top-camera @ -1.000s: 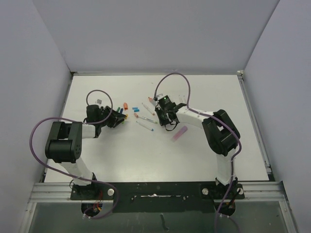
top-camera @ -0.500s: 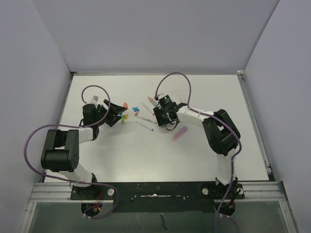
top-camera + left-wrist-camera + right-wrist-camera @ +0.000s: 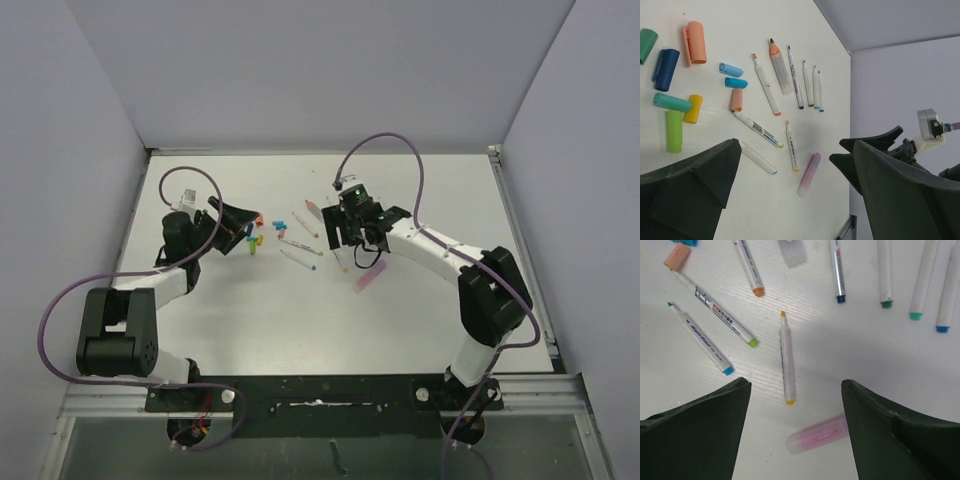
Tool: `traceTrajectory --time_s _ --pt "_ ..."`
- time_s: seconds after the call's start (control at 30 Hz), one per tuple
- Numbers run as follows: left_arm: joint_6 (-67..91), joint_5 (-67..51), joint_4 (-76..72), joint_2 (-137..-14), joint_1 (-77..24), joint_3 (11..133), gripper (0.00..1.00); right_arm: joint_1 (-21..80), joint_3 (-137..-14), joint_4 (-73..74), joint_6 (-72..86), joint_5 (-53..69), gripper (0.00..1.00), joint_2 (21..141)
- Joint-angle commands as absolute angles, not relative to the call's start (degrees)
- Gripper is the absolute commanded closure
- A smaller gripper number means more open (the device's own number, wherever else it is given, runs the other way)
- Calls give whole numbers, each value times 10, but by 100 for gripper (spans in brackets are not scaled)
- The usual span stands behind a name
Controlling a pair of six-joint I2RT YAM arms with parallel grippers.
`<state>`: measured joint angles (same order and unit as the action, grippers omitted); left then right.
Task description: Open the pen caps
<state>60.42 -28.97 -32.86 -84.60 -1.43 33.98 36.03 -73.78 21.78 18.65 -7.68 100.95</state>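
Loose pen caps lie in a cluster on the white table: a yellow cap (image 3: 692, 108), a teal cap (image 3: 672, 102), a green cap (image 3: 674, 131), a dark blue cap (image 3: 665, 69) and an orange cap (image 3: 696, 42). In the top view the cluster (image 3: 256, 240) sits just right of my left gripper (image 3: 238, 228). My left gripper (image 3: 796, 145) hangs open above the table, holding nothing. Uncapped white pens lie beside the caps. A yellow-tipped pen (image 3: 786, 365) lies flat below my right gripper (image 3: 795, 384), which is open and empty. In the top view the right gripper (image 3: 345, 238) hovers over the pens.
A pink highlighter (image 3: 817, 434) lies near the right gripper, also seen as the pink highlighter (image 3: 368, 275) in the top view. A row of several bare pens (image 3: 807, 82) lies farther back. Grey walls close in the table (image 3: 300, 330) on three sides.
Both grippers opened from nearly shut. The left arm rose straight up. The right arm lifted, and the yellow-tipped pen now lies on the table.
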Motion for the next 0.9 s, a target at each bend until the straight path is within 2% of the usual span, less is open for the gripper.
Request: traceTrajectory --time_s 0.0,0.03,0.07,0.13,0.4,0.87 --pt "602 -299 -327 -799 -23 336 2 357 -713 295 268 -152 20 953" --pt "601 -298 -323 -793 -26 334 2 357 -702 303 286 -158 17 941" --pt "599 -297 -320 -783 -30 331 2 358 -690 310 302 -163 8 930" --pt "595 -290 -311 -766 -40 327 2 359 -667 320 333 -165 5 907" --pt "592 -279 -300 -724 -74 301 2 370 -582 314 400 -163 3 858" --pt "597 -285 -322 -727 -76 282 2 372 -575 294 425 -166 3 917"
